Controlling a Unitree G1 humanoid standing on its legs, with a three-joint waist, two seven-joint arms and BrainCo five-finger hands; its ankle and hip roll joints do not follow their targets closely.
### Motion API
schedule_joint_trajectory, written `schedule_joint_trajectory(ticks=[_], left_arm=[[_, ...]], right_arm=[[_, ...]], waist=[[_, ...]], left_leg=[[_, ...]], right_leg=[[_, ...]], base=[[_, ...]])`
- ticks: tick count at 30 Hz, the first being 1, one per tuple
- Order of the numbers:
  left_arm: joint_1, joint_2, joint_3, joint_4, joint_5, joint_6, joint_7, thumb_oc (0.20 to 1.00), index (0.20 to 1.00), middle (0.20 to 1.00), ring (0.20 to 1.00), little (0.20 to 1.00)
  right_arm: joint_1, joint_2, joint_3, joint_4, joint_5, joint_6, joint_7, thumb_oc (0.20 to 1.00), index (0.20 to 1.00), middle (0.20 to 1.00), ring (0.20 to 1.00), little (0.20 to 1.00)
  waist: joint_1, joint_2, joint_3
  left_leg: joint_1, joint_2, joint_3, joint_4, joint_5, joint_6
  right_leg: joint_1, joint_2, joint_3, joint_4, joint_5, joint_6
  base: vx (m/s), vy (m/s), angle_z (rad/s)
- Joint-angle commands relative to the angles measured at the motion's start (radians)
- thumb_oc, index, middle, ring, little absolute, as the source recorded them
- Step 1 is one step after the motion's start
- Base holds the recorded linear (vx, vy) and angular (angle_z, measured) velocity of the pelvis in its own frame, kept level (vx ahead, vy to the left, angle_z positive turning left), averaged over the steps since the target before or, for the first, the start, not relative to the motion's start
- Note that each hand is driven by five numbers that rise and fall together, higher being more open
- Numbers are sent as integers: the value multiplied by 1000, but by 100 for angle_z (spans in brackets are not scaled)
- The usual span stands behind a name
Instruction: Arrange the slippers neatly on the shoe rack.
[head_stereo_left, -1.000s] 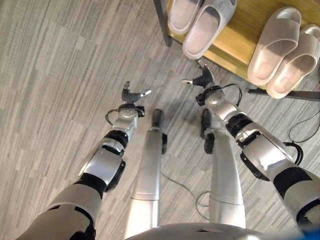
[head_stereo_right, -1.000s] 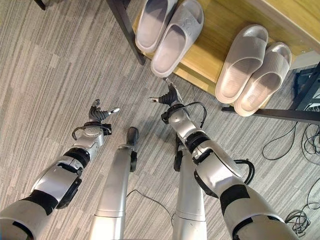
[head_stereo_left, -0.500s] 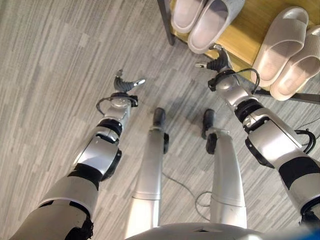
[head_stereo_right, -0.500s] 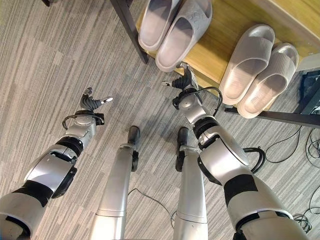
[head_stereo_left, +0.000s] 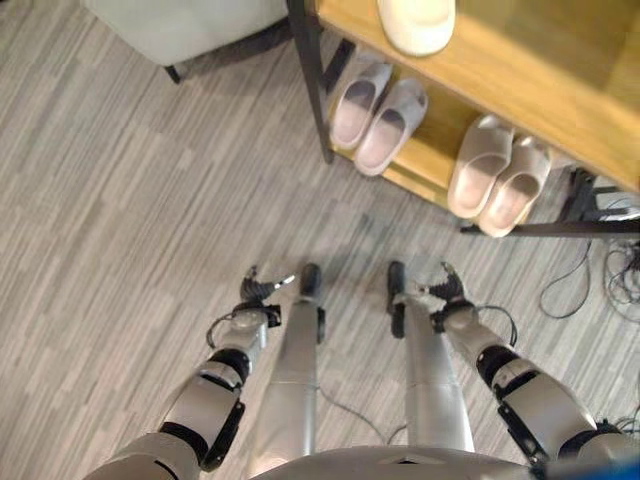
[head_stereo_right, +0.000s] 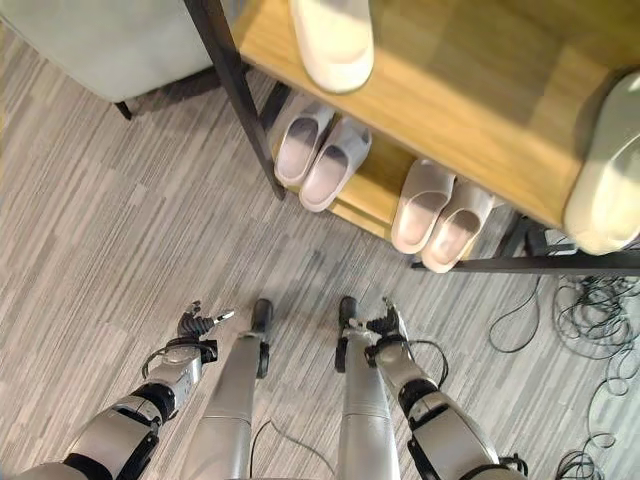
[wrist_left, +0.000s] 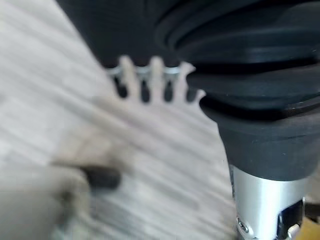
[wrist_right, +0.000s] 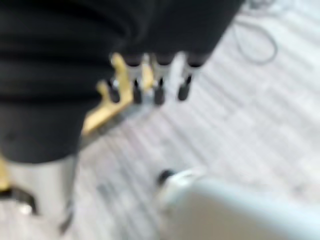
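Slippers stand in two pairs on the lower shelf of the shoe rack (head_stereo_left: 470, 75), well ahead of both hands: a grey pair (head_stereo_left: 378, 110) ahead of the left hand (head_stereo_left: 262, 289), and a beige pair (head_stereo_left: 497, 180) ahead of the right hand (head_stereo_left: 442, 287). Each pair sits side by side, touching. Two more pale slippers (head_stereo_right: 333, 40) rest on the upper shelf, far apart from each other. Both hands hang low over the floor (head_stereo_left: 130, 200), fingers relaxed and holding nothing. Judgement: the lower shelf looks finished; only the separated upper ones might need pairing.
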Motion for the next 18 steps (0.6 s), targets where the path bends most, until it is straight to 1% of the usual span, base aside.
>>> schedule_joint_trajectory(ticks=[1,2,3,4,5,6,7,8,11,13,14,15,16,17,18], left_arm=[[-65,14,19,2,69,-40,-34,1000,1000,1000,1000,1000],[-20,-3,-4,-13,97,-37,-72,1000,1000,1000,1000,1000],[-7,-4,-11,-18,103,-35,-90,1000,1000,1000,1000,1000],[11,-5,-24,-34,114,-37,-103,1000,1000,1000,1000,1000],[11,-5,-24,-34,114,-37,-103,1000,1000,1000,1000,1000],[42,-13,-55,-71,153,-34,-138,1000,1000,1000,1000,1000],[64,-15,-78,-103,170,-33,-166,1000,1000,1000,1000,1000],[64,-11,-87,-120,176,-32,-182,1000,1000,1000,1000,1000],[89,3,-115,-185,207,-31,-220,1000,1000,1000,1000,1000],[120,4,-133,-210,237,-17,-265,1000,1000,1000,1000,1000],[294,138,-216,-629,307,-47,-356,1000,1000,1000,1000,1000],[353,203,-222,-725,224,-53,-418,1000,1000,1000,1000,1000],[365,226,-232,-773,205,-41,-445,1000,1000,1000,1000,1000],[379,264,-247,-866,184,-27,-491,1000,1000,1000,1000,1000],[383,277,-256,-901,171,-19,-513,1000,1000,1000,1000,1000]], right_arm=[[-69,-9,7,10,-54,-11,25,1000,1000,1000,1000,1000],[4,-9,-6,51,-67,1,48,1000,1000,1000,1000,1000],[26,-14,-8,68,-80,9,58,1000,1000,1000,1000,1000],[55,-23,-10,84,-98,14,64,1000,1000,1000,1000,1000],[55,-23,-10,84,-98,14,64,1000,1000,1000,1000,1000],[110,-37,-27,109,-130,29,85,1000,1000,1000,1000,1000],[144,-43,-42,129,-153,42,99,1000,1000,1000,1000,1000],[163,-46,-42,137,-172,52,113,1000,1000,1000,1000,1000],[214,-60,-40,147,-243,63,138,1000,1000,1000,1000,1000],[258,-61,-56,146,-275,76,174,1000,1000,1000,1000,1000],[271,-64,-108,158,-256,94,186,1000,1000,1000,1000,1000],[281,-68,-132,149,-251,84,193,1000,1000,1000,1000,1000],[289,-69,-143,147,-256,83,192,1000,1000,1000,1000,1000],[296,-70,-156,147,-259,88,195,1000,1000,1000,1000,1000],[295,-70,-157,147,-262,91,200,1000,1000,1000,1000,1000]], waist=[[1,23,47],[-5,18,39],[-7,20,38],[-8,21,38],[-8,21,40],[-10,23,30],[-13,29,19],[-15,31,10],[-20,37,-26],[-27,52,-74],[-1,74,-84],[-1,84,-91],[-3,88,-100],[-9,99,-113],[-12,104,-116]], left_leg=[[89,40,-3,-80,-38,-17],[219,37,3,-190,11,-22],[270,34,8,-216,15,-19],[333,38,11,-254,21,-20],[336,38,11,-255,22,-20],[456,42,16,-330,39,-24],[550,46,18,-382,46,-21],[598,53,18,-412,50,-21],[715,66,32,-477,59,-18],[850,80,48,-562,68,-19],[894,79,45,-596,86,-19],[927,82,56,-617,86,-24],[938,82,63,-620,82,-25],[949,81,70,-620,80,-28],[952,81,74,-620,78,-27]], right_leg=[[137,-29,18,-65,8,39],[261,-41,-2,-173,62,51],[310,-46,-11,-208,78,53],[365,-43,-16,-238,80,55],[367,-43,-16,-239,80,55],[485,-44,-37,-313,95,64],[574,-41,-46,-368,103,68],[619,-38,-49,-394,105,71],[724,-33,-57,-454,110,75],[831,-23,-55,-501,101,78],[878,-23,-67,-520,96,80],[908,-19,-65,-536,88,85],[921,-20,-63,-543,89,87],[937,-20,-63,-557,88,89],[941,-20,-59,-558,89,90]], base=[[3,27,-7],[46,53,-12],[57,48,-7],[69,24,-5],[136,-17,-8],[219,-32,-8],[272,-48,-6],[210,-32,-1],[163,-62,-6],[221,-139,-22],[115,-142,-39],[44,-113,-30],[54,-82,-3],[30,-62,27],[12,-40,27]])
